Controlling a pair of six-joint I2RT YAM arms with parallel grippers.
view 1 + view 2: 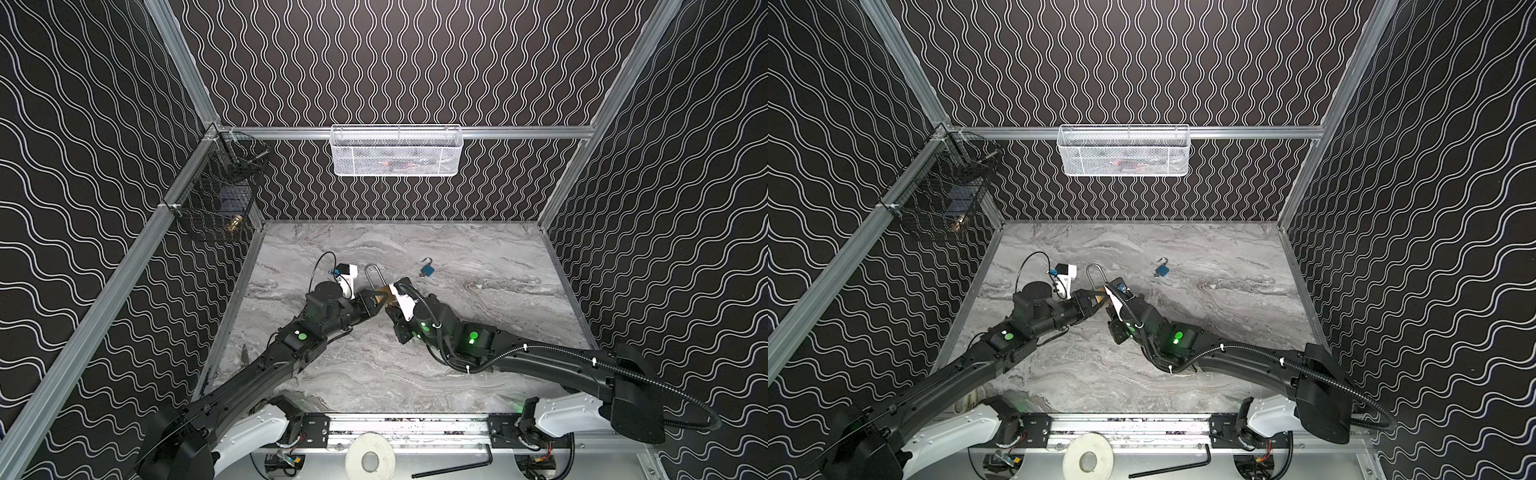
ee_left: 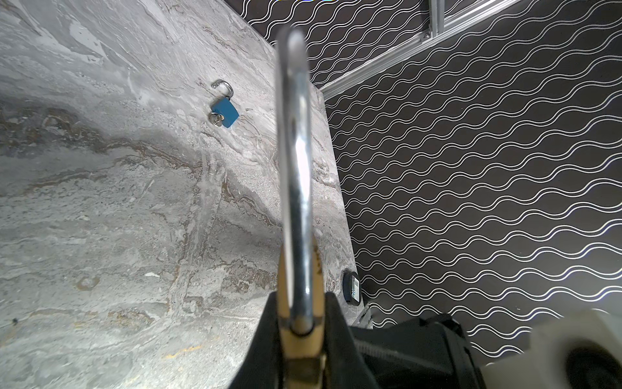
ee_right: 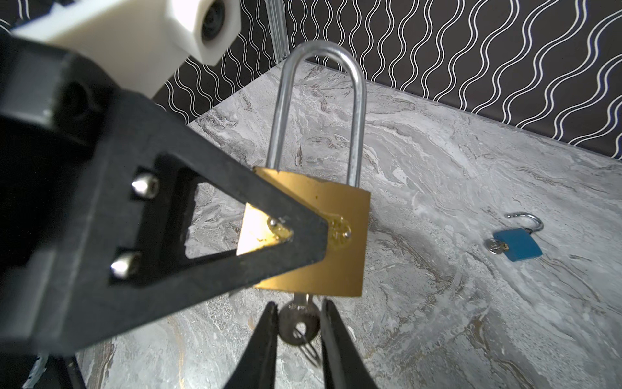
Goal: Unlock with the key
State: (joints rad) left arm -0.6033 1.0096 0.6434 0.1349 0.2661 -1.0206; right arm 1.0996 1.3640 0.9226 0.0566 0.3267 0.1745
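Note:
A brass padlock (image 3: 333, 256) with a long steel shackle (image 3: 356, 111) is held above the marble table, shackle pointing toward the back wall. My left gripper (image 2: 300, 296) is shut on its body from both flat sides; in the right wrist view one black finger (image 3: 303, 232) crosses the brass face. A silver key (image 3: 299, 320) sticks out of the padlock's underside. My right gripper (image 3: 299, 304) has its two fingers against the edges of the key's head. In both top views the two grippers meet at the padlock (image 1: 384, 291) (image 1: 1100, 289) left of centre.
A small blue padlock (image 1: 427, 270) (image 3: 518, 247) lies on the table to the right, shackle open, with a key in it. A white mesh basket (image 1: 395, 151) hangs on the back wall. A black wire basket (image 1: 216, 208) hangs on the left wall.

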